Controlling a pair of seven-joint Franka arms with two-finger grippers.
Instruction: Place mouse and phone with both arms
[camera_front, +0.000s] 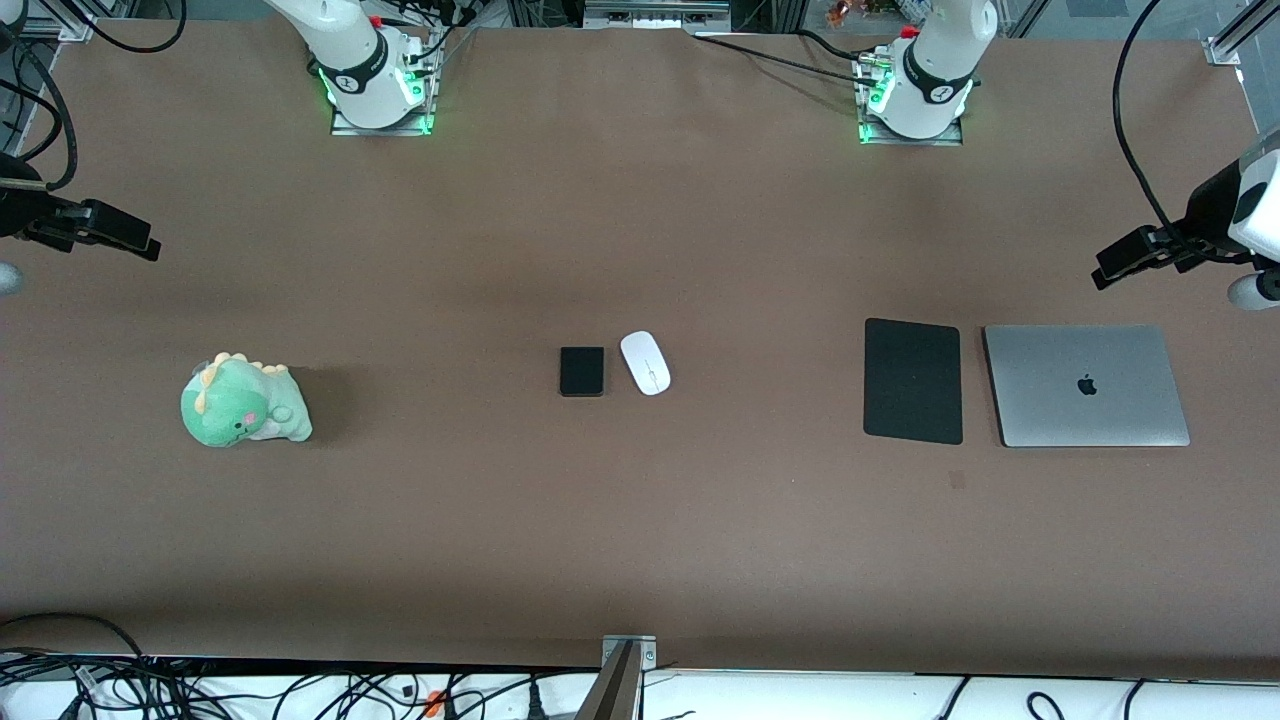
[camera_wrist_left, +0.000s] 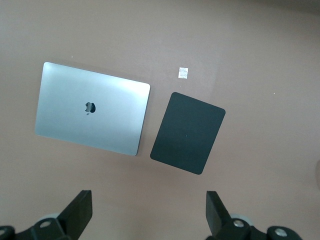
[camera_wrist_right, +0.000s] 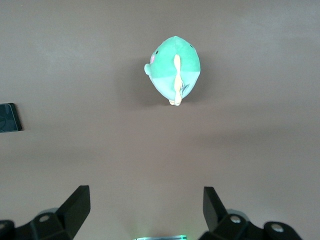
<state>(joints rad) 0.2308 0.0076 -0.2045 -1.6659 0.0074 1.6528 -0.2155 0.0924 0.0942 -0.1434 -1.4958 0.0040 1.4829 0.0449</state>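
Table (camera_front: 640, 540) brown. Mouse (camera_front: 645, 362) glossy white, thin grey centre line. Phone (camera_front: 582, 371) black. Pad (camera_front: 912, 381) matte black. Laptop (camera_front: 1086, 386) silver, dark logo. Plush (camera_front: 243, 401) mint green, yellow spines, pink cheek. Arm bases lit green.

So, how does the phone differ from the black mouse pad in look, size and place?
The phone is much smaller than the mouse pad. The phone lies mid-table beside the white mouse; the mouse pad lies toward the left arm's end, beside the closed laptop. The phone looks thicker; the mouse pad looks thin. Both are black rounded rectangles lying flat, untouched.
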